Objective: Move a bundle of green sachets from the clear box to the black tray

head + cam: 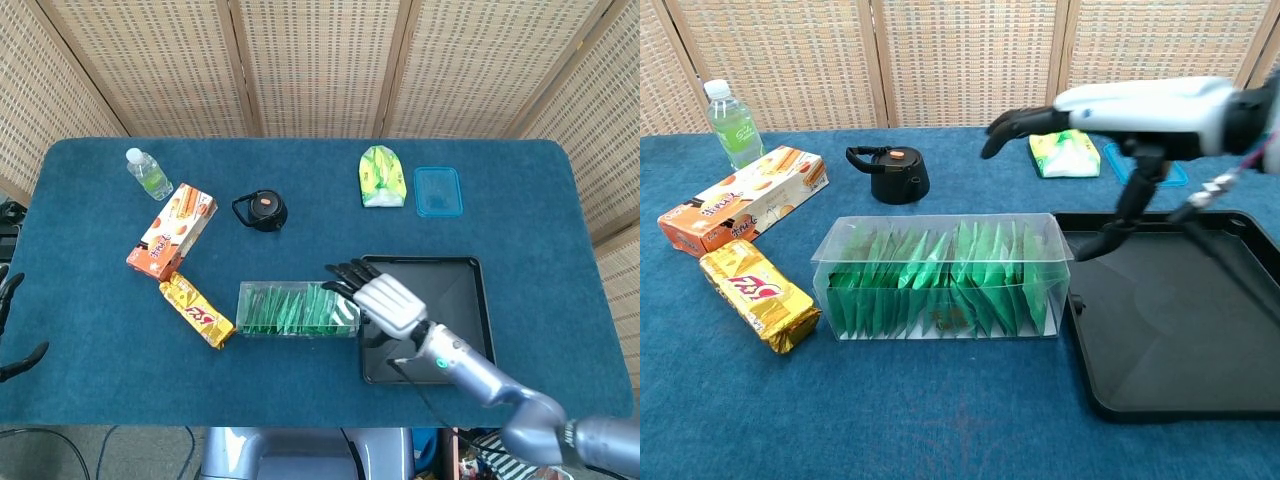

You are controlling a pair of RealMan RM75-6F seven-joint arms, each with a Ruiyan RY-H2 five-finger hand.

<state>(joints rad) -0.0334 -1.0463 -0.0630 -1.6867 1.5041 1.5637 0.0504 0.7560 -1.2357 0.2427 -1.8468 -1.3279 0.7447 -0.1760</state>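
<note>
A clear box (297, 309) (942, 276) full of upright green sachets (940, 285) lies mid-table, just left of the black tray (470, 330) (1200, 330), which holds nothing. My right hand (378, 293) (1120, 105) hovers above the right end of the box, fingers spread and stretched leftward, holding nothing. Its thumb hangs down over the tray's left edge. At the far left edge of the head view my left hand (10, 330) shows only as dark fingers, spread and off the table.
A gold snack bar (196, 311) and an orange biscuit box (171, 230) lie left of the clear box. A black kettle-like lid (261, 210), a water bottle (148, 172), a green pouch (381, 177) and a blue lid (438, 191) sit further back.
</note>
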